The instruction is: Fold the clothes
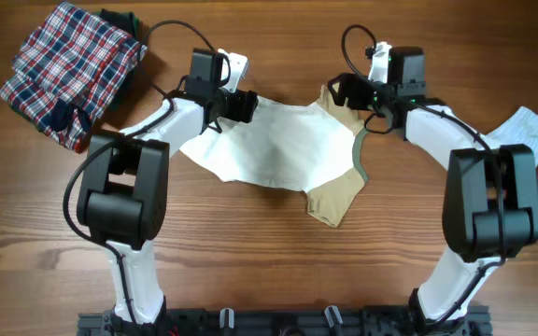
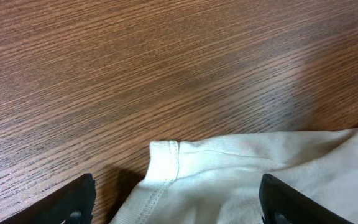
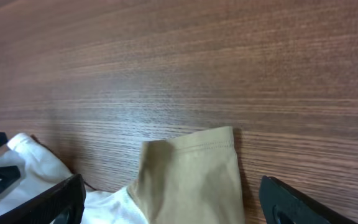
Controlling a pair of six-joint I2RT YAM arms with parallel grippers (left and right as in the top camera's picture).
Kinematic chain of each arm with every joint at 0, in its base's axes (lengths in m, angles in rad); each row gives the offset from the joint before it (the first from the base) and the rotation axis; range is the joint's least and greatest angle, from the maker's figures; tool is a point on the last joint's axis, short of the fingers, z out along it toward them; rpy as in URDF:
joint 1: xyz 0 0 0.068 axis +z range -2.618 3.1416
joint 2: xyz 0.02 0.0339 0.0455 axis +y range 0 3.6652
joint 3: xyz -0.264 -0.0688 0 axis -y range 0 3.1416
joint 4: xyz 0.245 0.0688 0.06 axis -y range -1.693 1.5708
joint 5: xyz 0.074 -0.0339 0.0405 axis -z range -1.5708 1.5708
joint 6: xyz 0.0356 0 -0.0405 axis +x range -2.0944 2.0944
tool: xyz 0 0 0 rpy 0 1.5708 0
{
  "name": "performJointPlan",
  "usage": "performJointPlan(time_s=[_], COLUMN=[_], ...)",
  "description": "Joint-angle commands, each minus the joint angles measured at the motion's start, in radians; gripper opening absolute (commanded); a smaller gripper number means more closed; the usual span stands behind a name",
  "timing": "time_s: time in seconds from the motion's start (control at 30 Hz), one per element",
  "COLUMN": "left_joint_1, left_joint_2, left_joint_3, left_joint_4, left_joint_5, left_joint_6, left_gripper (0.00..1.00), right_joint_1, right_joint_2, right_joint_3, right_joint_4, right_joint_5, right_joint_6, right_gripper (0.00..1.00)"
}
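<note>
The clothes in play are a cream-white top (image 1: 274, 149) lying flat in the middle of the table, with a tan sleeve (image 1: 332, 198) at its lower right and a thin olive edge (image 1: 361, 154). A second tan sleeve (image 1: 337, 110) lies at its upper right. My left gripper (image 1: 243, 105) is at the top's upper left corner. In the left wrist view it (image 2: 176, 208) stands open, with the hemmed corner (image 2: 165, 163) between the fingers. My right gripper (image 1: 346, 93) is open over the upper tan sleeve (image 3: 194, 180), its fingers (image 3: 288, 202) well apart on either side.
A folded red, white and blue plaid cloth (image 1: 68, 67) lies at the back left over something dark green. A pale blue striped garment (image 1: 535, 131) lies crumpled at the right edge, behind my right arm. Bare wood table (image 1: 269, 271) runs along the front.
</note>
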Motion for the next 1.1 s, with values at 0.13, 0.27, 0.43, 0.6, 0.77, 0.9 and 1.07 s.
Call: performJointPlan(time_s=[0.13,0.27,0.43,0.6,0.77,0.9,1.07], left_joint_1=[0.001,0.000,-0.001,-0.001,-0.002,-0.010,-0.015], left_joint_2=[0.015,0.018,0.019,0.020,0.040,0.059,0.062], left_joint_3=[-0.004,-0.004,-0.004,-0.004,-0.004,-0.004,-0.004], left_joint_4=[0.002,-0.005,-0.010,-0.013,-0.013,-0.013,-0.013], left_joint_5=[0.032,0.032,0.032,0.033,0.048,0.055,0.055], left_joint_6=[0.011,0.012,0.012,0.012,0.011,0.011,0.012], left_gripper=[0.72,0.70,0.70,0.65,0.63,0.60,0.50], right_joint_1=[0.003,0.003,0.003,0.003,0.003,0.012,0.040], right_joint_2=[0.032,0.034,0.066,0.087,0.101,0.103,0.103], right_joint_3=[0.012,0.012,0.012,0.012,0.012,0.012,0.012], right_joint_4=[0.014,0.011,0.010,0.018,0.022,0.027,0.033], right_joint_5=[0.007,0.014,0.013,0.010,0.006,0.002,0.011], right_joint_6=[-0.005,-0.008,-0.005,0.002,0.003,0.002,0.002], right_gripper=[0.90,0.90,0.90,0.90,0.90,0.81,0.42])
